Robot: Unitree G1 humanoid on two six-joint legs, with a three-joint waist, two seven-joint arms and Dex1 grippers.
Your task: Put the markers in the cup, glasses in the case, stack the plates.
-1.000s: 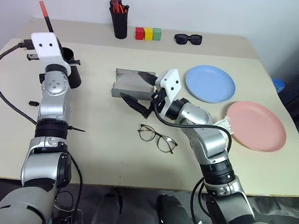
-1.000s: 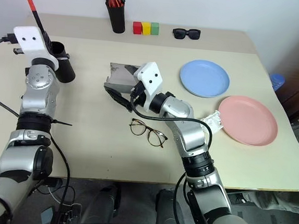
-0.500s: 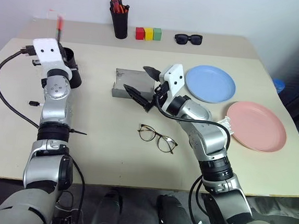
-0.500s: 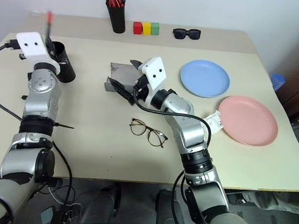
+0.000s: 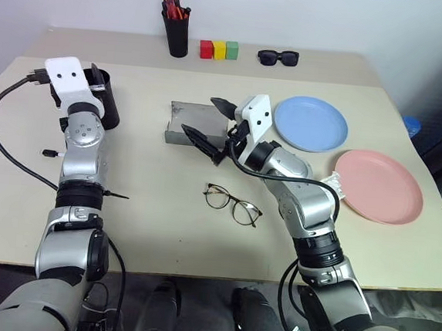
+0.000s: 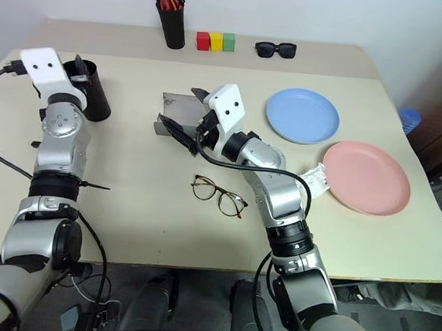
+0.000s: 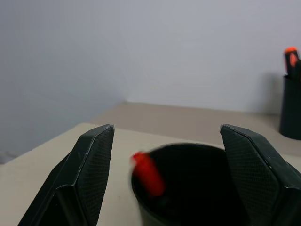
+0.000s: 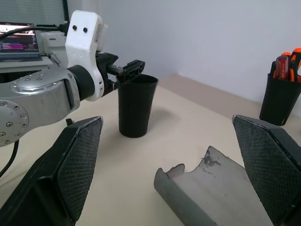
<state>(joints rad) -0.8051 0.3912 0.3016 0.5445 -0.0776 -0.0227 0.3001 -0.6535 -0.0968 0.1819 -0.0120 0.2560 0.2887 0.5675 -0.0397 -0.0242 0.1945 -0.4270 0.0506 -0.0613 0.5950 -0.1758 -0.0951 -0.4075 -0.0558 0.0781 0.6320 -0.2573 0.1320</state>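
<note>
One red-capped marker (image 7: 146, 173) drops inside the black cup (image 6: 90, 98); grey case (image 5: 196, 122) open, empty. Left tool (image 7: 164, 181) apart, right tool (image 5: 212, 121) apart.

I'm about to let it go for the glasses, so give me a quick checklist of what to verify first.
1. Red-capped marker inside the cup: ok, seen dropping in.
2. White marker in the cup: cannot tell.
3. Left gripper open above the cup: ok.
4. Right gripper open and empty: ok.
5. Case lying open: ok.
6. Glasses free on the table, outside the case: ok.
</note>
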